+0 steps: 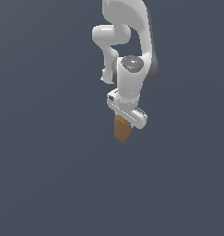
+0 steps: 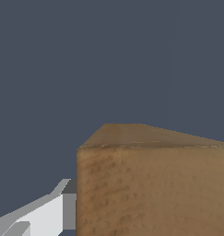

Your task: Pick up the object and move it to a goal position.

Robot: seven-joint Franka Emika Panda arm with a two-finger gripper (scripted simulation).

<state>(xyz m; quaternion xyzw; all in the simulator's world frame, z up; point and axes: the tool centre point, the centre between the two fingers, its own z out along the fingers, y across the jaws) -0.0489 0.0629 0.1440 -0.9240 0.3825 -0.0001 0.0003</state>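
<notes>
The object is a brown wood-grain block (image 1: 123, 130) with a square top, seen right under the white hand of my gripper (image 1: 126, 120) in the exterior view. The block sits between the fingers, and its upper part is hidden by the hand. In the wrist view the block (image 2: 150, 184) fills much of the picture, very close to the camera. One white finger (image 2: 49, 214) with a grey pad lies flat against the block's side. The other finger is out of frame. The gripper looks shut on the block. I cannot tell whether the block rests on the floor or hangs above it.
A plain dark grey-blue ground (image 1: 44, 175) surrounds the arm on all sides. No other objects, walls or edges show in either view, and no goal marker is visible.
</notes>
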